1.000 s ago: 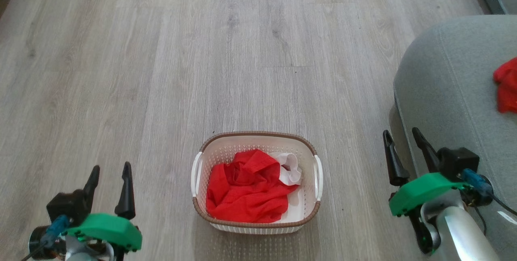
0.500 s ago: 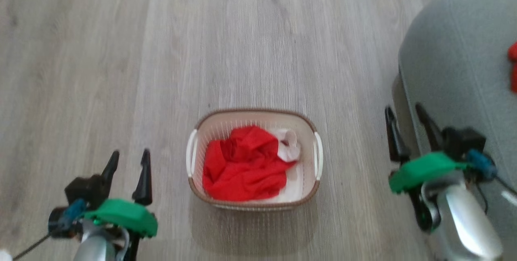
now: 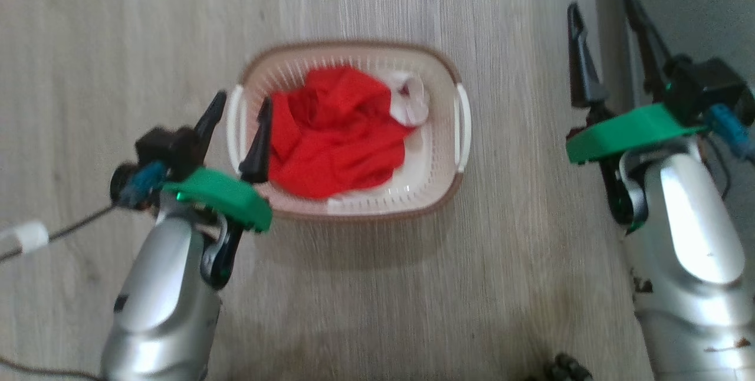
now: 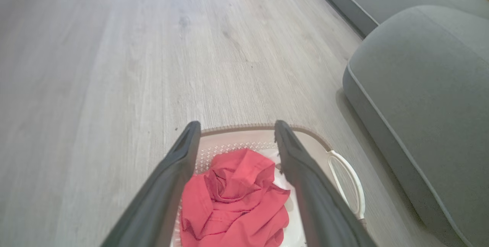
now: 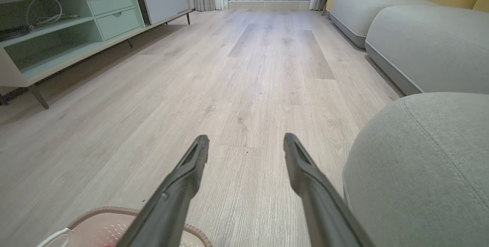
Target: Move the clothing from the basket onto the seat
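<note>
Hovering, jaws spread, at the basket [image 3: 348, 45], the left gripper [image 3: 245, 98] is best sunk deep into the clothing [image 3: 336, 127].

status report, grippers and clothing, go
Left gripper open at left side of basket. Right gripper open, empty, beside seat. Clothing in basket, ungrasped. Nothing blocking.

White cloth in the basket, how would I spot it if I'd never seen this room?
Find the wooden floor beside the grey seat; a small cream basket with a brown rim sits there. Inside, most of the pile is bright red clothes. The white cloth is the small piece tucked at the side nearer the seat, the only cloth not red.
</note>
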Tool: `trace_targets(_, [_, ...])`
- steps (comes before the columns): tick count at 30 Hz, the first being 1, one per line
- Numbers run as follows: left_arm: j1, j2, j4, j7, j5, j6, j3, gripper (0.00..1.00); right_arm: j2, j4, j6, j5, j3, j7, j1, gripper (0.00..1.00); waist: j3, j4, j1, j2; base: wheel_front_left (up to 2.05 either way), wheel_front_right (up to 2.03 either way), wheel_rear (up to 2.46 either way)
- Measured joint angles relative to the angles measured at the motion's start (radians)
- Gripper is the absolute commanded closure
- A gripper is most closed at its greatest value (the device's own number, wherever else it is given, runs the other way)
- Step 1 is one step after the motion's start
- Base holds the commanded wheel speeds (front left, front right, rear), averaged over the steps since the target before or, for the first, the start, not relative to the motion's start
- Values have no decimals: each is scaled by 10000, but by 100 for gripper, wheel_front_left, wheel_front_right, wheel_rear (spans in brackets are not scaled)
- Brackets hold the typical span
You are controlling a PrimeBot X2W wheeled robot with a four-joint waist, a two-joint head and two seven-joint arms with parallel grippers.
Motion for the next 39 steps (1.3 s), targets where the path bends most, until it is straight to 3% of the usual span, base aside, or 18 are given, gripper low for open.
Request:
trace_targets(10, [-2740,224,2080,-2,29,0,-1942,0,12,-575,2,-90,174,-2,-948,0,2538,-463,-2,0,0,0,0])
trace_targets(17, [-4523,316,3988,-2,460,0,-3072,0,13,-811,2,86,247,-2,-1061,0,3709,-876,-3,0,0,0,0])
trace_targets(29, [-6350,290,6993,48,738,-2,-5382,0,36,-1218,2,529,533,-2,-1255,0,4861,-1622,-4,0,0,0,0])
trace_targets(39, [-6691,391,7954,548,1258,84,-6753,0,48,-1430,2,639,353,-2,-912,0,4944,-2006,-5,0,0,0,0])
